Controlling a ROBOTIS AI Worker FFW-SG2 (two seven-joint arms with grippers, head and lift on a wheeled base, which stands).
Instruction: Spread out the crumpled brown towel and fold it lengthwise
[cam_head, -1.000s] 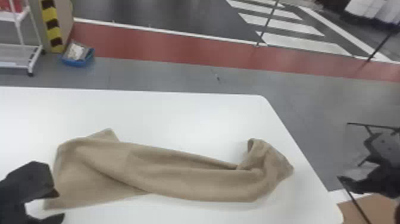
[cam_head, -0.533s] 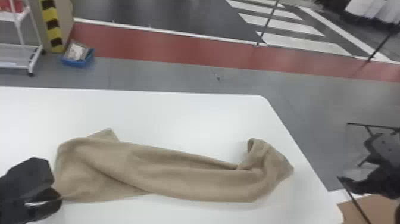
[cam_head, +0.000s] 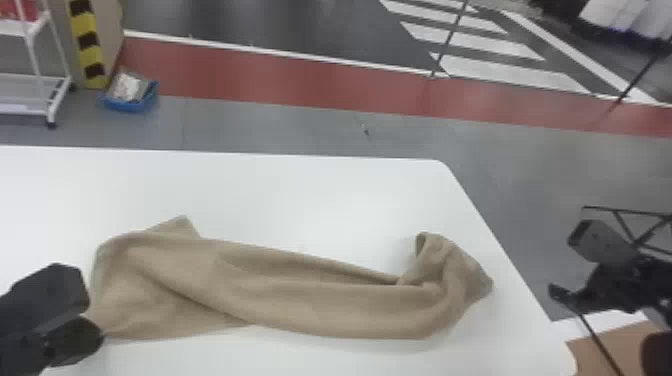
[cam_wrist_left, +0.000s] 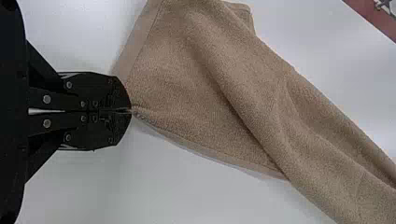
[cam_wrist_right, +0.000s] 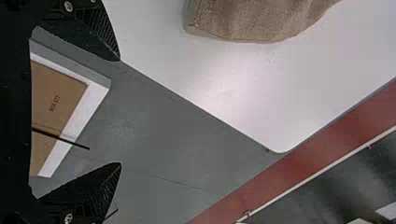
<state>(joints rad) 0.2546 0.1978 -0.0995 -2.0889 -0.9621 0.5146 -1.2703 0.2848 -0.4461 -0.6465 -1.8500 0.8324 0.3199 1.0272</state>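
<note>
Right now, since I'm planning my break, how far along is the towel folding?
Little looks done: the brown towel lies in a long, twisted strip, its right end bunched. In hand: the left gripper pinches its near left corner, while the right gripper is open and empty. Left to do: opening out the twist, then the lengthwise fold.

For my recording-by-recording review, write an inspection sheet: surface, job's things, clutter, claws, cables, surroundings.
Surface: white table, rounded far right corner.
Job's things: brown towel, bunched lengthwise, right end curled.
Clutter: filled blue bin on the floor.
Claws: left claw shut on the towel's near left corner; right claw open, right of the table.
Cables: thin dark line near right claw; cable or rod, cannot tell.
Surroundings: white rack, red floor strip.
</note>
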